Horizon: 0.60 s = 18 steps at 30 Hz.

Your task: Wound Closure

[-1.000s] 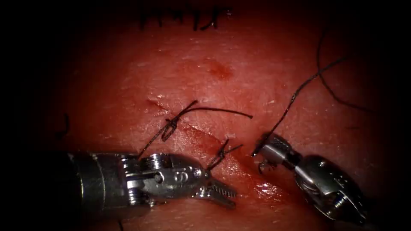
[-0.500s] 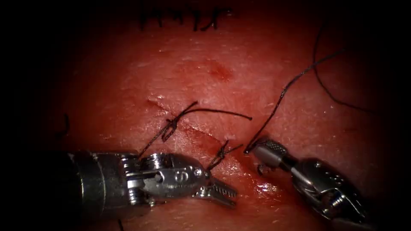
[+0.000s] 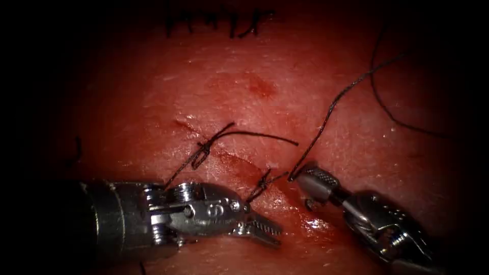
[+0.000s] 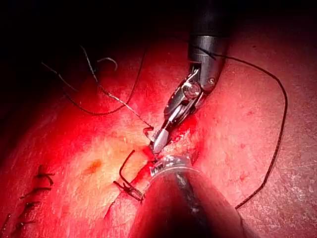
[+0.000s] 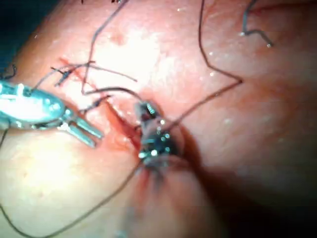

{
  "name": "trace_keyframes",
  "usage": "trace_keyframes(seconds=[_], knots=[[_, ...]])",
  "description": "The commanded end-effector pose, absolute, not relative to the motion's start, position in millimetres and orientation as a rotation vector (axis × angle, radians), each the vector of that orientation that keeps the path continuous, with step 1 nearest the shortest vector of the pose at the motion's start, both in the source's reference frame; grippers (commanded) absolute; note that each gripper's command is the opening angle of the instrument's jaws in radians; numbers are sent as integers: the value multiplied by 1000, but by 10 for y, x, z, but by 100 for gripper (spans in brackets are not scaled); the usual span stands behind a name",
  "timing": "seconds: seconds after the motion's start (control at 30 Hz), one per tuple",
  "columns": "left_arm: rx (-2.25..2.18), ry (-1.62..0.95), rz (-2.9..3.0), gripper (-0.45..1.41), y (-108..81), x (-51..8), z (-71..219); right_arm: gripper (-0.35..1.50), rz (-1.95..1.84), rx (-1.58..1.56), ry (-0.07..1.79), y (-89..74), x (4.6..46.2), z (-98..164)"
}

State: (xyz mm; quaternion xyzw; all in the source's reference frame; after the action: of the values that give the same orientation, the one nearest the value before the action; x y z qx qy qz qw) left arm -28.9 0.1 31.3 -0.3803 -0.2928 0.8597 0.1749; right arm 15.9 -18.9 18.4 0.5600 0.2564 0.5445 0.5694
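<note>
The moist red slab of pork tissue [image 3: 265,86] is lying flat, its slanting cut [image 3: 239,163] running from upper left to lower right and glistening with red fluid [image 3: 316,224] at its lower end. Two dark knotted stitches [image 3: 204,148] are sitting across the cut, their cut ends sticking out. The thin dark thread [image 3: 331,109] is slack on the right side of the cut, rising up and to the right. A curved needle can be made out at the right gripper's jaws.

Red, moist pork-belly tissue [image 3: 305,97] with a slanting cut [image 3: 239,163] — two dark knotted stitches [image 3: 204,148] across it, loose black thread [image 3: 397,119] toward two o'clock.
</note>
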Motion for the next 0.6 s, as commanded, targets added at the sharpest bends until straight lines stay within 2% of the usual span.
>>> trace_keyframes(seconds=[0.03,0.6], knots=[[-1079,-830,2436,-13,0,-294,318,-35,1272,1331,592,-202,165,186],[-1077,-818,2436,-15,2,-294,319,-35,1236,1431,498,-250,157,173]])
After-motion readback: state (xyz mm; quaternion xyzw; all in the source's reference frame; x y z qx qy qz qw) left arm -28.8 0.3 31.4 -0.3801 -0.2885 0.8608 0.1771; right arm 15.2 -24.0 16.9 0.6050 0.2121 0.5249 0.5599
